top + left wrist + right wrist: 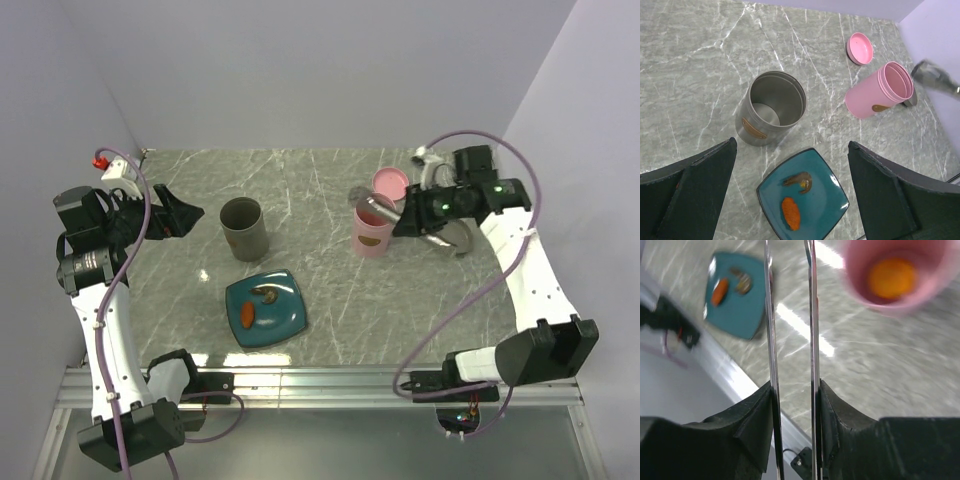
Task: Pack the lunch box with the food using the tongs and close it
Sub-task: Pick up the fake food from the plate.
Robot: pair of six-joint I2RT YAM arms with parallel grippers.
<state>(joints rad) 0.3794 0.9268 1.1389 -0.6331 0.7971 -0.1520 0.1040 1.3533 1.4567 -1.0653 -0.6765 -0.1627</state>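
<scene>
My right gripper (420, 215) (795, 390) is shut on the silver tongs (378, 208) (771, 315). Their two arms run parallel with nothing between them, and their tips hang by the rim of the open pink lunch box (370, 232) (892, 300). A round orange piece of food (892, 277) lies inside that box. On the teal plate (290, 318) (832, 197) rest an oblong orange piece (791, 213) and a curled brown piece (801, 181). My left gripper (185, 215) (792, 144) hangs open and empty, high over the back left of the table.
The pink lid (390, 182) (860, 48) lies flat behind the lunch box. An open grey metal tin (243, 228) (772, 107) stands just beyond the plate. A metal rail (330, 378) runs along the table's near edge.
</scene>
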